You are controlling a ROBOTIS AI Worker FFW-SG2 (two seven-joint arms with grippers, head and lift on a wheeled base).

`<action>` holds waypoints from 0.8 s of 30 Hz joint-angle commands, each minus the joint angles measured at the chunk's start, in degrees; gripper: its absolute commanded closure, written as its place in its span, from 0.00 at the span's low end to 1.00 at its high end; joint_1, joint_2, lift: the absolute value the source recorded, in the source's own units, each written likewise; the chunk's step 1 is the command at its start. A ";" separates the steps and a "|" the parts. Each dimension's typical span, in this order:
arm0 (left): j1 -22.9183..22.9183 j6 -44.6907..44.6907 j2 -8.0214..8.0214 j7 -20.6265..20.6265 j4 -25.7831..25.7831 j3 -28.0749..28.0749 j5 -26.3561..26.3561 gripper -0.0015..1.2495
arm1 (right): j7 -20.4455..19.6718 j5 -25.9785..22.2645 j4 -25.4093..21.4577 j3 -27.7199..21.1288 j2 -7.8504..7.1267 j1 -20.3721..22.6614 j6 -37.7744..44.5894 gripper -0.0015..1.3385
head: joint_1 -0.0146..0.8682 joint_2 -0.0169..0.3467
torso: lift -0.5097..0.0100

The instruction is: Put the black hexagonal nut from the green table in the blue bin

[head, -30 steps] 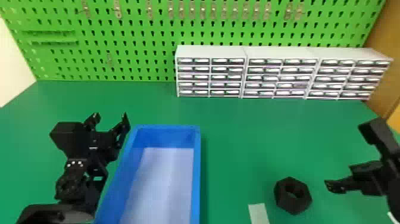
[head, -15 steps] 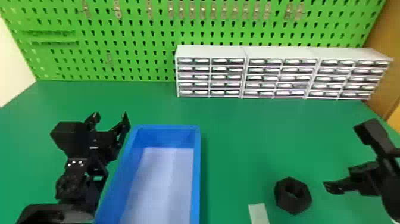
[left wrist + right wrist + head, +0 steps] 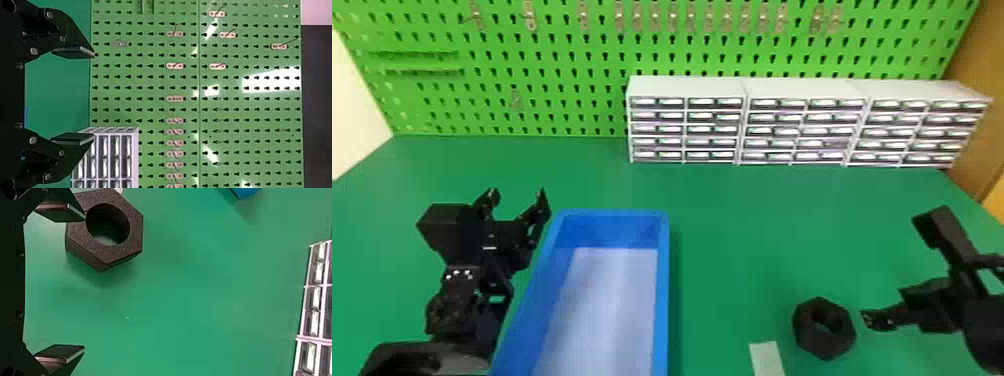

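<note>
No text, label, brand, number or sign can be read.
</note>
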 commanded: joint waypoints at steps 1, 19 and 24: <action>0.00 -0.05 0.00 0.00 0.00 0.07 -0.07 0.40 | 0.28 -0.22 0.28 0.52 -0.14 -0.19 0.20 0.09 | 0.76 0.20 | 0.80; 0.09 -0.05 0.00 0.35 0.00 -0.19 -0.15 0.40 | 0.28 -1.81 0.36 1.31 -0.49 -0.89 0.64 0.09 | 0.76 0.20 | 0.80; 0.09 -0.05 0.00 0.44 0.09 -0.19 -0.24 0.40 | 0.28 -4.09 0.36 1.84 -0.85 -0.89 1.08 0.09 | 0.76 0.20 | 0.80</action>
